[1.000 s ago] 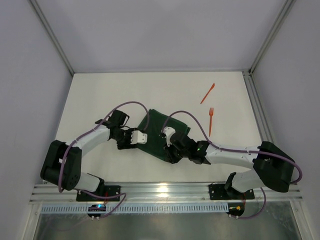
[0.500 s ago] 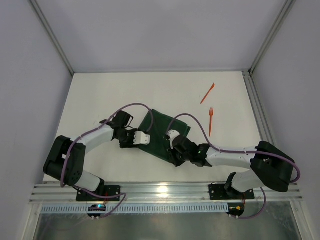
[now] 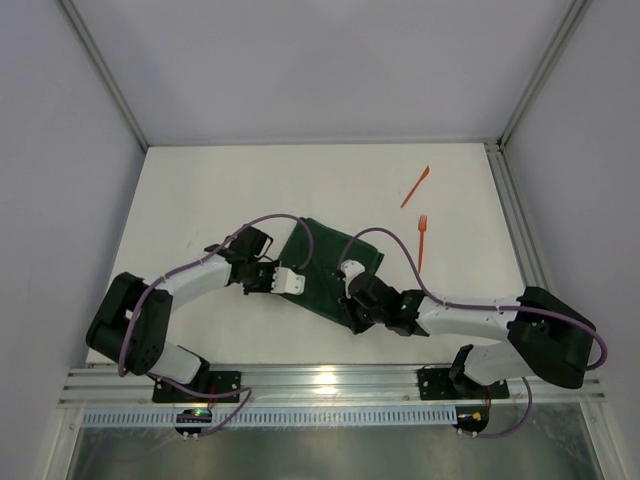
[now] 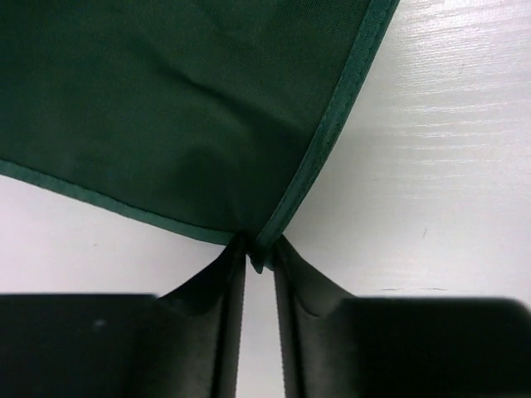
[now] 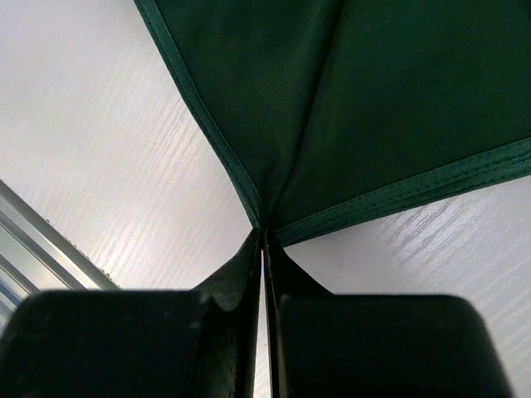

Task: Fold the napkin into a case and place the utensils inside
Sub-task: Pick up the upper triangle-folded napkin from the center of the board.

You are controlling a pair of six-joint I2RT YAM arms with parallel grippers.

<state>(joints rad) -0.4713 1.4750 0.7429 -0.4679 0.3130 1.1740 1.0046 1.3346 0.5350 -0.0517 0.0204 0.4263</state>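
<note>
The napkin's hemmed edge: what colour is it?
Dark green, like the napkin itself; clearest in the left wrist view.

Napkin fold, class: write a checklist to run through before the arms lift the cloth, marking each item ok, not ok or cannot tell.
1. Right gripper shut on a napkin corner: ok.
2. Left gripper pinching its corner: ok, though a slight gap remains.
3. Grip firm enough to survive a lift: cannot tell.
4. Orange fork and orange knife lie clear of the cloth: ok.
5. Purple cable crossing above the napkin won't snag: cannot tell.
</note>
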